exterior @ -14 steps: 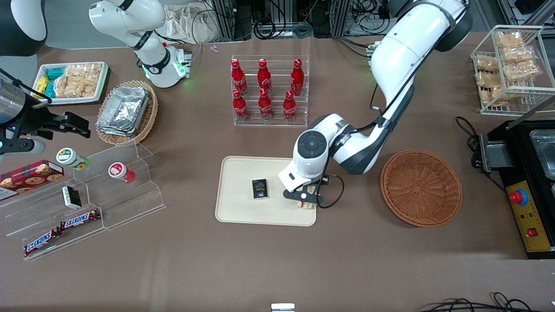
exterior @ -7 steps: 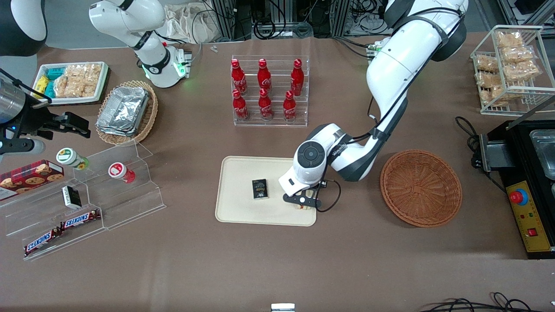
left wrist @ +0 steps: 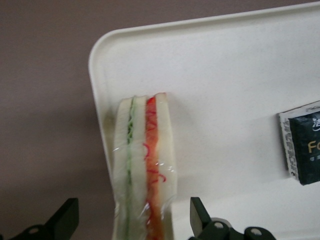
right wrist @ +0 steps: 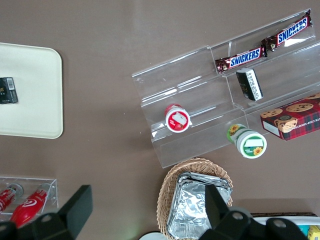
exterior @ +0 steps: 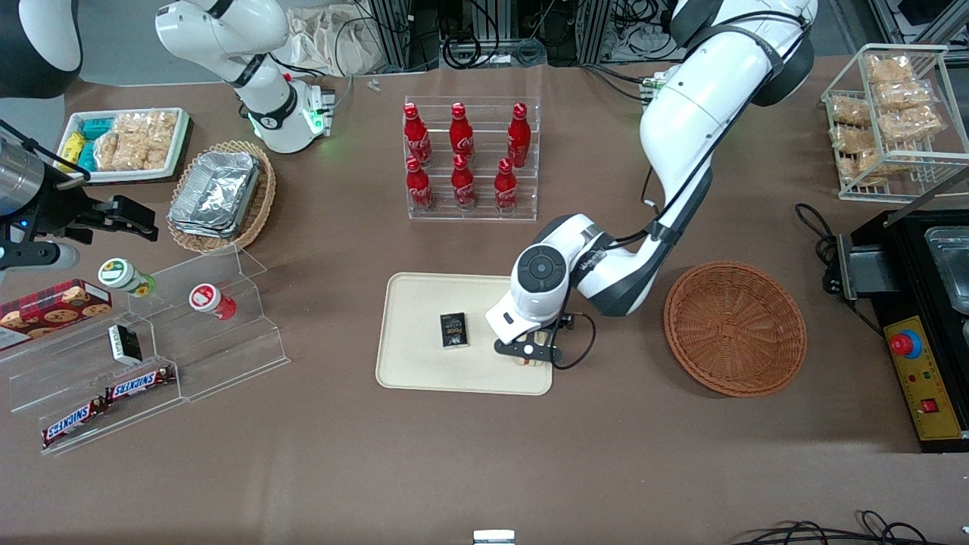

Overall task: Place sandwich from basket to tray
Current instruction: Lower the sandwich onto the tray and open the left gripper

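Observation:
The sandwich (left wrist: 145, 165), a plastic-wrapped white-bread wedge with red and green filling, stands on edge on the cream tray (exterior: 424, 371), along the rim nearest the basket. Only a sliver of it shows under the hand in the front view (exterior: 532, 360). My left gripper (exterior: 529, 353) is low over that end of the tray and open. In the left wrist view the gripper (left wrist: 132, 212) straddles the sandwich, with a gap between each black finger (left wrist: 199, 216) and the bread. The round reddish-brown wicker basket (exterior: 734, 329) sits beside the tray toward the working arm's end, with nothing in it.
A small black packet (exterior: 453, 331) lies mid-tray. A clear rack of red cola bottles (exterior: 469, 159) stands farther from the camera than the tray. Clear stepped shelves with snacks (exterior: 151, 356) lie toward the parked arm's end. A wire rack of bagged snacks (exterior: 889, 113) and a black appliance (exterior: 923, 303) lie toward the working arm's end.
The arm's upper links have swung a little and the wrist has shifted slightly. The gripper stays over the sandwich at the tray's rim; almost nothing differs over the last half second.

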### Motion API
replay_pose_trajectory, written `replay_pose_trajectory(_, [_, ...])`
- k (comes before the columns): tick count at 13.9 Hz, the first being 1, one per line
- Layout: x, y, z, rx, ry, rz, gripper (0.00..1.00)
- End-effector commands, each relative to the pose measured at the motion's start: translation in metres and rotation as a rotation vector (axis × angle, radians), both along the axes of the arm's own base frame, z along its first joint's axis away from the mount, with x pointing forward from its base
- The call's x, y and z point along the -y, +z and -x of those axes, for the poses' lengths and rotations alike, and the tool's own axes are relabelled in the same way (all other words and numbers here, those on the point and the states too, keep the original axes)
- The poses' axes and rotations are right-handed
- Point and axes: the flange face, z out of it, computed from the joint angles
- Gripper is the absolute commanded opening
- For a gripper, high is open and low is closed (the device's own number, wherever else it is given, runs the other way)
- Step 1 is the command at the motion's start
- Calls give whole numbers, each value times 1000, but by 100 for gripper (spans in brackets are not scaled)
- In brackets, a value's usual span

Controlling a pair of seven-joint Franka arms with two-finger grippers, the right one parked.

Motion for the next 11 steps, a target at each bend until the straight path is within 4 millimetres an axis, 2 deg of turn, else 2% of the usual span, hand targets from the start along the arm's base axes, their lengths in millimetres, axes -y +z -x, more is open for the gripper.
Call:
replay_pose_trajectory(1, [-11,51,4,-2,2,-75,100])
replay_pose_trajectory(3, [-23,94,10,-14,-36,-132,100])
replay_pose_trajectory(6, [-67,134,10,-10,-63,-213,99])
replay_pose_trajectory(8, [-104,157,11,-9,-44,-217,98])
replay_pose_trajectory(11, [-169,193,-7,-66,-59,-155,98])
